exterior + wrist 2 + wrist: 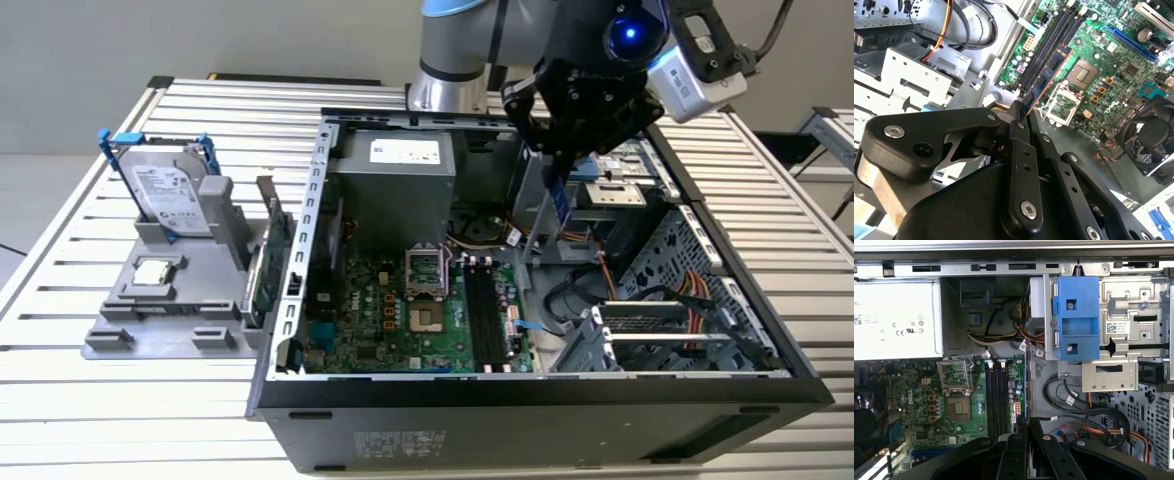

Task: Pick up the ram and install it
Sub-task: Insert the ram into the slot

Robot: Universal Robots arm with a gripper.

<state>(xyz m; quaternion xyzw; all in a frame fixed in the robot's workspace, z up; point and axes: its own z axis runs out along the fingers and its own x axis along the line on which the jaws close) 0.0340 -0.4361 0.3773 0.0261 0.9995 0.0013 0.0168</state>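
Observation:
My gripper (558,165) hangs over the open computer case (534,395) and is shut on the ram (563,205), a thin blue stick that points down into the case. In the second wrist view the ram (1051,70) sticks out from between the black fingers (1019,125), with its orange edge above the black memory slots (1054,37) of the green motherboard (1114,45). The first wrist view catches the ram (1026,390) edge-on as a thin line just beside the memory slots (996,390), clear of them. In the exterior view the memory slots (487,322) lie well below the stick.
A silver hard drive (167,195) with blue clips stands in a grey fixture (160,320) at the exterior view's left, beside a green expansion card (274,265). In the case are the power supply (394,175), an open processor socket (424,290), a blue drive bracket (1076,317) and orange cables (1104,427).

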